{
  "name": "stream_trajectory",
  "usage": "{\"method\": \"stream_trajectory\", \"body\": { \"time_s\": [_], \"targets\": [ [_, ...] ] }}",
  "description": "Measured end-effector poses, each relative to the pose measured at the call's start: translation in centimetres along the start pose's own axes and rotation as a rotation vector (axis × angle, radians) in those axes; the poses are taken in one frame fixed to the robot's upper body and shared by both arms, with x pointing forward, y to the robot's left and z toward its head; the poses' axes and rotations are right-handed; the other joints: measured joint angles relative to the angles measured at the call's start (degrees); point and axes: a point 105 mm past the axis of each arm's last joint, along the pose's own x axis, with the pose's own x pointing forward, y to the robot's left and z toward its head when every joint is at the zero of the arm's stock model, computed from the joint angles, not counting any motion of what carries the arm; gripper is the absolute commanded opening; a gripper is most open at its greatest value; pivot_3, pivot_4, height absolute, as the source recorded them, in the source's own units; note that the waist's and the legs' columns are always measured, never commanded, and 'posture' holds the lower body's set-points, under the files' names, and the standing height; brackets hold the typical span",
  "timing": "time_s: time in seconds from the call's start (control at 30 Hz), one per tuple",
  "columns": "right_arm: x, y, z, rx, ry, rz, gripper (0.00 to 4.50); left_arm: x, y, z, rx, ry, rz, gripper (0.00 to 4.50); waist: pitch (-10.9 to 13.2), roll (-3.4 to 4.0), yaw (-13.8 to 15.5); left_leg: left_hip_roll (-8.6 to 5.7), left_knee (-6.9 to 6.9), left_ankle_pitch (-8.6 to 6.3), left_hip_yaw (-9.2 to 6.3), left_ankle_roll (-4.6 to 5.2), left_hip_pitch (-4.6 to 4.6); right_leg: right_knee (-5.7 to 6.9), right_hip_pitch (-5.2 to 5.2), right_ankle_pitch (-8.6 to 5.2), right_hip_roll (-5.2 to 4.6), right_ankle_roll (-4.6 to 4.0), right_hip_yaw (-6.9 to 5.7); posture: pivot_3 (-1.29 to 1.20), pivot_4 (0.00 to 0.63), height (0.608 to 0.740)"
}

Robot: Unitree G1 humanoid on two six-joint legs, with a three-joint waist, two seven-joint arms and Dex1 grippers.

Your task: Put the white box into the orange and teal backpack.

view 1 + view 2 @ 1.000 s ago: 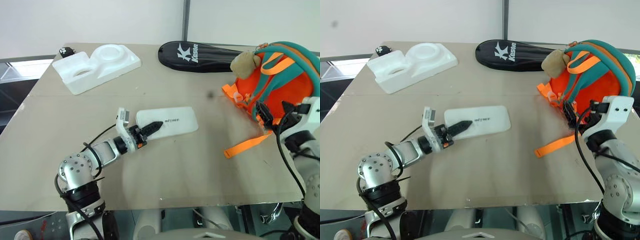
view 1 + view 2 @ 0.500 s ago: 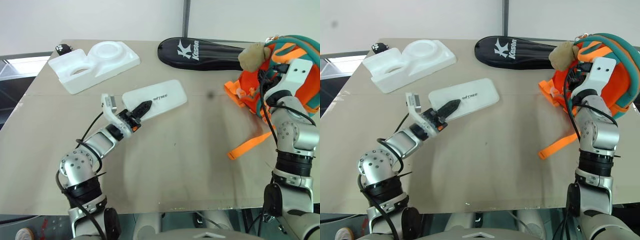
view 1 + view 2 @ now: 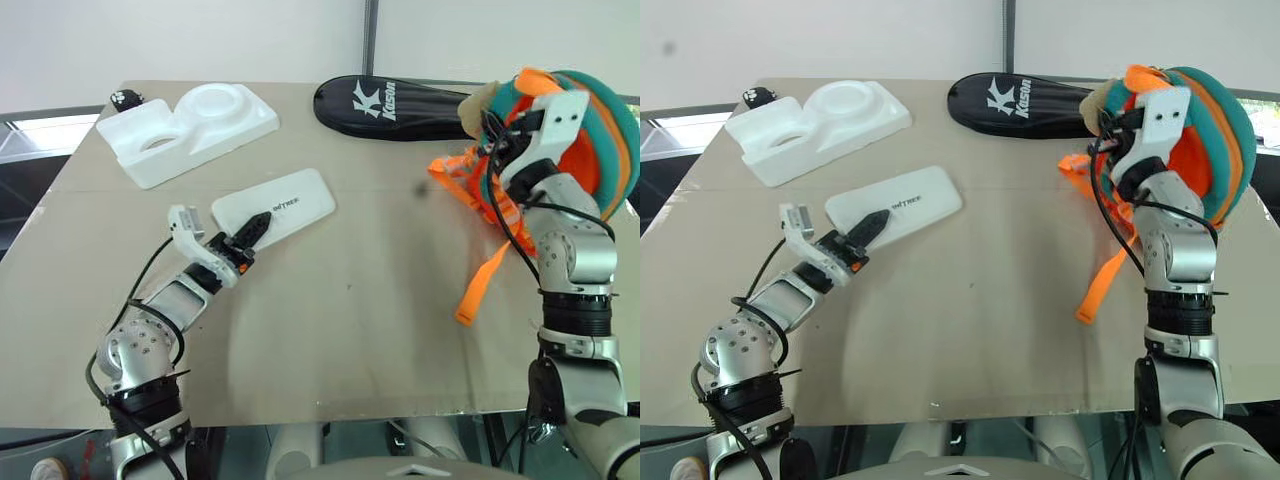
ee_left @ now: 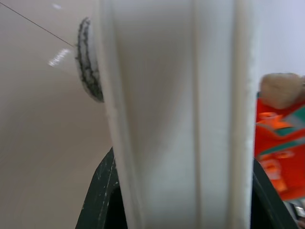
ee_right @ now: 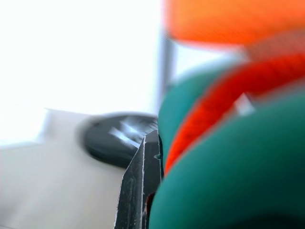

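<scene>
The white box (image 3: 285, 205) is a flat white case with dark lettering, left of the table's middle. My left gripper (image 3: 250, 228) is shut on its near end, and the left wrist view shows the white box (image 4: 181, 109) between both black fingers (image 4: 97, 195). At the right, the orange and teal backpack (image 3: 595, 130) is tipped up, its tan plush head (image 3: 480, 100) facing the table's middle. My right gripper (image 3: 497, 128) is shut on the backpack's teal strap (image 5: 228, 191), its tips buried among the straps. One orange strap (image 3: 482, 280) dangles down to the table.
A thick white foam tray (image 3: 190, 130) lies at the back left with a small black object (image 3: 128, 100) beside it. A long black racket cover (image 3: 400, 105) lies along the back edge. Bare tan table (image 3: 360, 310) spreads between my arms.
My left gripper has carried the white box to the left and turned it. My right gripper has shut on the backpack's strap and pulled the backpack up and leftward, so an orange strap now hangs.
</scene>
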Motion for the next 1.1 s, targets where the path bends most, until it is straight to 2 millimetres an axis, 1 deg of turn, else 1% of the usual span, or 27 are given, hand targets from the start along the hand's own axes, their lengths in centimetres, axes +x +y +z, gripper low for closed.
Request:
{"method": "stream_trajectory", "body": {
  "time_s": [0.07,0.13,0.23,0.3,0.37,0.43,0.47,0.5,0.57,0.63,0.67,0.7,0.73,0.77,0.83,0.93,1.1],
  "targets": [
    [0.6,1.7,1.6,0.024,-0.044,0.100,0.07,0.2,0.4,0.6,0.019,-0.035,0.021,1.13,0.01,0.01,-0.04,0.01,0.00,0.00,0.01,0.00,-0.01,-0.01,-0.01,0.00,0.00,0.00,0.00,0.00,0.150,0.740],
    [0.7,3.2,3.2,0.053,-0.089,0.198,0.07,0.1,0.8,1.2,0.045,-0.064,0.043,1.13,0.01,0.01,-0.13,0.02,-0.02,0.00,0.01,0.00,-0.02,-0.02,-0.01,0.00,-0.01,0.00,0.00,0.00,0.150,0.740],
    [0.5,4.9,4.3,0.083,-0.116,0.294,0.07,-0.1,1.1,1.6,0.078,-0.086,0.062,1.13,0.01,0.01,0.01,0.02,-0.02,0.00,0.00,0.00,-0.03,-0.03,-0.01,0.00,-0.02,0.00,-0.03,0.00,0.150,0.740],
    [0.1,6.7,4.8,0.103,-0.123,0.395,0.07,-0.3,1.5,2.0,0.112,-0.115,0.087,1.13,0.01,0.01,0.21,0.02,-0.02,0.00,0.01,0.00,-0.03,-0.03,0.00,0.00,-0.03,0.00,-0.03,0.00,0.150,0.740],
    [-0.3,7.7,5.1,0.114,-0.121,0.452,0.07,-0.4,1.7,2.1,0.122,-0.125,0.096,1.13,0.01,0.01,0.34,0.02,-0.01,0.00,0.00,0.00,-0.03,-0.01,0.00,0.00,-0.04,0.00,-0.04,0.00,0.150,0.740],
    [-1.5,9.2,4.8,0.127,-0.093,0.546,0.07,-0.7,1.8,2.1,0.135,-0.132,0.102,1.13,-0.01,-0.02,0.59,0.02,0.00,0.00,-0.07,0.00,-0.03,-0.03,0.06,0.00,-0.06,-0.01,-0.12,0.00,0.150,0.740],
    [-2.5,10.1,4.2,0.137,-0.062,0.607,0.07,-0.9,1.8,2.0,0.151,-0.137,0.103,1.13,-0.03,-0.05,0.66,0.02,0.00,-0.01,-0.11,0.01,-0.01,-0.08,0.14,0.00,-0.08,-0.01,-0.16,0.00,0.150,0.740],
    [-3.6,10.8,3.3,0.151,-0.021,0.666,0.07,-1.1,1.8,1.9,0.167,-0.142,0.101,1.13,-0.04,-0.06,0.67,0.01,0.01,-0.01,-0.11,0.01,0.00,-0.10,0.16,-0.01,-0.10,-0.01,-0.17,0.00,0.150,0.740],
    [-5.7,12.0,0.7,0.204,0.092,0.756,0.07,-1.6,1.6,1.8,0.193,-0.143,0.088,1.13,-0.04,-0.06,0.55,-0.01,0.05,-0.01,-0.09,0.01,0.01,-0.08,0.19,0.00,-0.14,-0.01,-0.16,0.00,0.150,0.740],
    [-7.4,12.1,-1.3,0.220,0.190,0.798,0.07,-2.1,1.1,1.4,0.195,-0.122,0.047,1.13,-0.03,-0.07,0.55,-0.01,0.09,-0.01,-0.11,0.01,0.02,-0.06,0.19,0.00,-0.13,-0.01,-0.17,0.00,0.150,0.740],
    [-8.0,11.9,-2.1,0.224,0.231,0.800,0.07,-2.6,1.0,1.3,0.186,-0.115,0.017,1.13,0.00,-0.04,0.50,-0.01,0.10,-0.01,-0.10,0.01,0.01,-0.06,0.19,-0.01,-0.13,-0.02,-0.17,0.00,0.150,0.740],
    [-8.1,11.8,-2.4,0.225,0.242,0.796,0.07,-2.9,0.9,1.4,0.197,-0.109,-0.002,1.13,0.03,-0.05,0.46,0.00,0.12,-0.01,-0.12,0.01,0.02,-0.05,0.18,-0.01,-0.10,-0.02,-0.18,0.00,0.150,0.740],
    [-8.1,11.7,-2.3,0.222,0.241,0.793,0.07,-3.3,0.5,1.7,0.240,-0.094,-0.040,1.13,0.06,-0.10,0.27,0.05,0.13,0.00,-0.12,0.01,0.05,-0.04,0.17,-0.01,-0.01,-0.04,-0.17,0.00,0.150,0.740],
    [-8.0,11.5,-2.3,0.216,0.242,0.789,0.07,-3.8,-0.3,2.3,0.296,-0.084,-0.092,1.13,0.06,-0.14,0.22,0.12,0.14,0.00,-0.13,0.01,0.09,-0.03,0.18,-0.02,0.04,-0.12,-0.18,0.00,0.150,0.740],
    [-8.0,11.4,-2.2,0.209,0.242,0.786,0.07,-4.7,-2.6,3.9,0.399,-0.089,-0.213,1.13,0.06,-0.14,0.29,0.13,0.14,0.00,-0.12,0.00,0.15,0.00,0.21,-0.12,0.04,-0.30,-0.17,0.00,0.150,0.740],
    [-8.0,11.1,-2.4,0.205,0.251,0.784,0.07,-5.9,-5.0,5.3,0.487,-0.091,-0.339,1.13,0.06,-0.12,0.44,0.11,0.14,0.00,-0.03,0.00,0.19,-0.03,0.27,-0.12,-0.01,-0.29,-0.13,0.00,0.150,0.740],
    [-7.9,10.4,-2.8,0.190,0.269,0.762,0.07,-6.9,-7.1,6.2,0.553,-0.053,-0.430,1.13,0.08,-0.14,0.57,0.09,0.16,-0.01,-0.06,0.01,0.11,-0.08,0.26,-0.02,-0.03,-0.08,-0.15,0.00,0.150,0.740]
  ]
}}
